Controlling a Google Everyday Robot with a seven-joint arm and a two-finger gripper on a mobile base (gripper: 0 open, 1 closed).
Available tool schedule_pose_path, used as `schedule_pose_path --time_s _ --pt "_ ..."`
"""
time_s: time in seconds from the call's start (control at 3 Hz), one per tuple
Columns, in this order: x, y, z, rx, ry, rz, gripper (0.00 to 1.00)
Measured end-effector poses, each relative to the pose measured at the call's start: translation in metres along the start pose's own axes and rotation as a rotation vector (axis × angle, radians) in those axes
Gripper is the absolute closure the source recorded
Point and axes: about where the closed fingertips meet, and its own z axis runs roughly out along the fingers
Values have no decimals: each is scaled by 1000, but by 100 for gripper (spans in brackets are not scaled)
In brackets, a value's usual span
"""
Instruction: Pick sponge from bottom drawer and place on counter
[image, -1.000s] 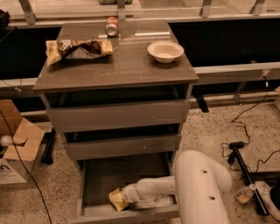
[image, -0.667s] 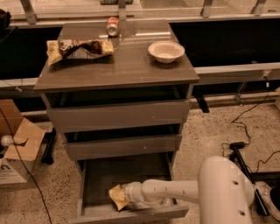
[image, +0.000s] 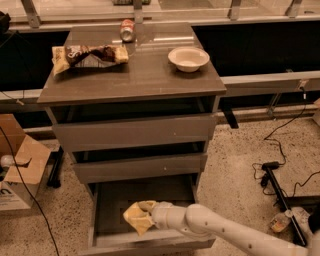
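The pale-yellow sponge (image: 137, 216) is bent and crumpled, held at the tip of my gripper (image: 150, 215) over the open bottom drawer (image: 115, 200). The gripper is shut on the sponge; its fingers are mostly hidden by the sponge. My white arm (image: 215, 229) reaches in from the lower right. The sponge sits just above the drawer's front wall (image: 150, 244). The counter (image: 145, 75) is the dark grey-brown top of the cabinet, well above the gripper.
On the counter lie a long yellow-brown snack bag (image: 89, 56), a white bowl (image: 188, 58) and a red can (image: 127, 30) on its side. A cardboard box (image: 20, 170) stands on the floor at the left. Cables and a black tool (image: 274, 180) lie at the right.
The camera view has not changed. My arm has drawn back to the right and the gripper has lifted the sponge up from the drawer floor toward the drawer's front.
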Motion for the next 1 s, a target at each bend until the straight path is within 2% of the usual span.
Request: schedule_pose_path --time_s 0.33,0.67,1.0 --pt "-55 0 -73 -21 -100 -143 100" --pt "-130 7 -150 13 -170 -321 100" --pt "-223 4 -201 70 -188 -496 100"
